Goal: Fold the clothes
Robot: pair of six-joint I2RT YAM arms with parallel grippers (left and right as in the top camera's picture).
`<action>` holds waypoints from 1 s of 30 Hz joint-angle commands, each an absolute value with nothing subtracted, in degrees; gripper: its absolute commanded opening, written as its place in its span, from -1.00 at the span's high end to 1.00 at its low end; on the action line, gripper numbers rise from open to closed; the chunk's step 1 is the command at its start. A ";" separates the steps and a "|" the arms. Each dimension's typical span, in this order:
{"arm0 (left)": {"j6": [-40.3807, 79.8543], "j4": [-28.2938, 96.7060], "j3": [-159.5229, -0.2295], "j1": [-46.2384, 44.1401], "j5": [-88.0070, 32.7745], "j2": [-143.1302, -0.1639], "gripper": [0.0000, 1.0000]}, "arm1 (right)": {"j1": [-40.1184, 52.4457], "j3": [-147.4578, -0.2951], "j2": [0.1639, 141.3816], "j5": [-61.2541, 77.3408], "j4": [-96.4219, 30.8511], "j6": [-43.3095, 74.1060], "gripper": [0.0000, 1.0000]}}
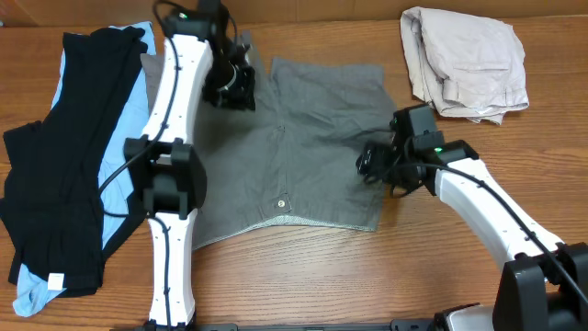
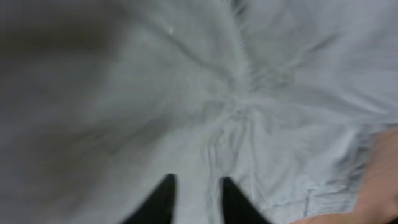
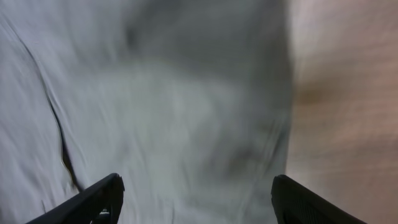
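Grey shorts (image 1: 312, 147) lie spread flat in the middle of the table, waistband toward the front. My left gripper (image 1: 230, 87) is above the middle of their far side. In the left wrist view its fingers (image 2: 168, 193) stand close together with nothing held between them. My right gripper (image 1: 372, 165) hovers over the shorts' right edge. In the right wrist view it (image 3: 196, 186) is open wide above the grey shorts (image 3: 174, 93), with nothing held. Both wrist views are blurred.
Black shorts (image 1: 64, 184) lie on a light-blue garment (image 1: 37, 290) at the left side. Crumpled beige shorts (image 1: 464, 60) sit at the back right. Bare wooden table (image 1: 367, 276) shows along the front and beside the shorts' right edge (image 3: 348, 93).
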State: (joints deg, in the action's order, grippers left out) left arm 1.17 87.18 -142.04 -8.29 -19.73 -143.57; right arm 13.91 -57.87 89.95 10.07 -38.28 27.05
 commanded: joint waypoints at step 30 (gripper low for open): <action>1.52 83.50 -141.75 -8.62 -18.96 -145.64 0.03 | 17.43 -50.57 94.32 9.50 -42.52 27.81 -0.12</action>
State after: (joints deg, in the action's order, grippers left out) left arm 1.50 83.57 -140.92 -9.76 -19.22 -146.54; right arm 16.03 -51.57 94.59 11.29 -43.05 23.46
